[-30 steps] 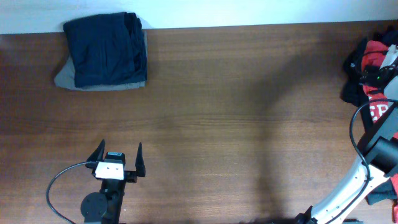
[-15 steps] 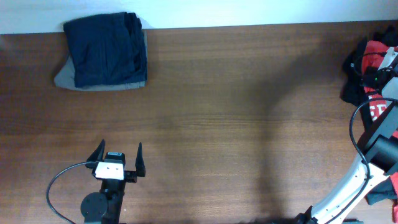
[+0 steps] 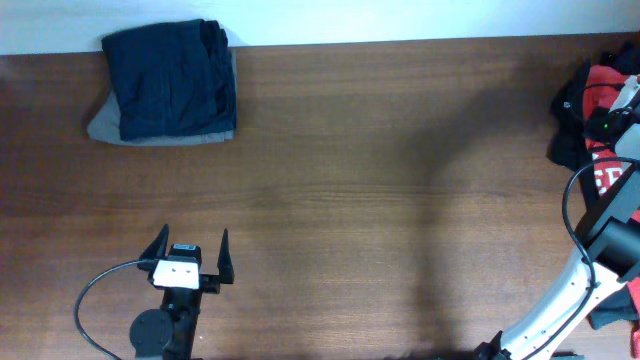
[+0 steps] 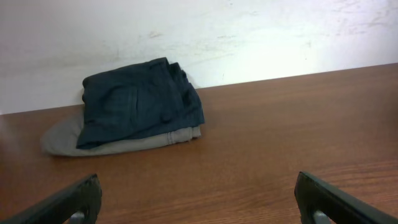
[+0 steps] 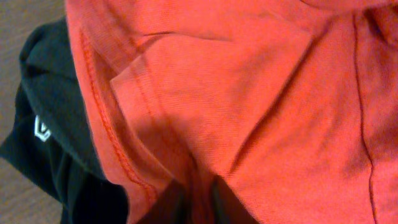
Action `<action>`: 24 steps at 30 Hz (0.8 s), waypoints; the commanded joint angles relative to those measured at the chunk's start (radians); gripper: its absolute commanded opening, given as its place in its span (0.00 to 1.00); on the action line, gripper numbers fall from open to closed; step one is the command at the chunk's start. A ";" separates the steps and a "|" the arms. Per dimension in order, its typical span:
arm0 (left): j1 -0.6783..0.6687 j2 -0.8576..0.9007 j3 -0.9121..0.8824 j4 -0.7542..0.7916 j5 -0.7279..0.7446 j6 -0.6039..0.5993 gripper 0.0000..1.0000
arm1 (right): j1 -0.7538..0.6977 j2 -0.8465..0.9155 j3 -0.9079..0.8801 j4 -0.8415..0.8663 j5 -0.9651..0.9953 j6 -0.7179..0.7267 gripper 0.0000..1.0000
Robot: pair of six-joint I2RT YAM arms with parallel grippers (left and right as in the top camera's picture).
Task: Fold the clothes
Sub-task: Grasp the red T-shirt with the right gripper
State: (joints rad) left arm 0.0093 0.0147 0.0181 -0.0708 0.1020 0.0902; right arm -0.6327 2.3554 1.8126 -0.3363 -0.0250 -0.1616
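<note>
Clothes [image 3: 570, 145] are bunched in a rumpled heap at the right edge of the tabletop [image 3: 380, 180], which is dark brown wood with a streaky grain. On top of the heap is an orange-red T-shirt [image 5: 261, 93]. It's soft jersey knit, creased all over, with a double-stitched hem running down it. A black garment [image 5: 43, 130] with a tiny white logo lies under it.

The right pincer [image 3: 622, 98] is down on that heap, and its wrist view is wall-to-wall fabric; the pincer is nearly shut, still closing on the cloth.

At the tabletop's back left corner there's a neat, squarish stack: a navy garment [image 3: 170, 80] folded on top of a grey garment [image 3: 100, 126], with the grey peeking out along the left and front.

The left pincer [image 3: 190, 250] sits near the tabletop's front edge on the left, its black fingers [image 4: 78, 198] spread wide over bare wood.
</note>
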 commanded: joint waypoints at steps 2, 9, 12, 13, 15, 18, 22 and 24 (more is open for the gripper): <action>0.006 -0.008 -0.009 0.002 0.014 0.016 0.99 | -0.002 -0.040 0.024 -0.008 -0.017 0.023 0.08; 0.006 -0.008 -0.009 0.002 0.014 0.016 0.99 | -0.002 -0.143 0.024 -0.034 -0.029 0.143 0.04; 0.006 -0.008 -0.009 0.002 0.014 0.016 0.99 | 0.000 -0.185 0.024 -0.057 -0.092 0.156 0.04; 0.006 -0.008 -0.009 0.002 0.014 0.016 0.99 | 0.001 -0.200 0.024 -0.069 -0.130 0.157 0.04; 0.006 -0.008 -0.009 0.002 0.014 0.016 0.99 | 0.008 -0.221 0.024 -0.093 -0.188 0.171 0.04; 0.006 -0.008 -0.009 0.002 0.014 0.016 0.99 | 0.028 -0.245 0.024 -0.123 -0.268 0.203 0.04; 0.006 -0.008 -0.009 0.002 0.014 0.016 0.99 | 0.069 -0.267 0.024 -0.151 -0.346 0.209 0.04; 0.006 -0.008 -0.009 0.002 0.014 0.016 0.99 | 0.102 -0.271 0.024 -0.167 -0.369 0.217 0.04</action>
State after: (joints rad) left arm 0.0093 0.0147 0.0181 -0.0708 0.1020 0.0906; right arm -0.5941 2.1323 1.8156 -0.4965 -0.2710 0.0265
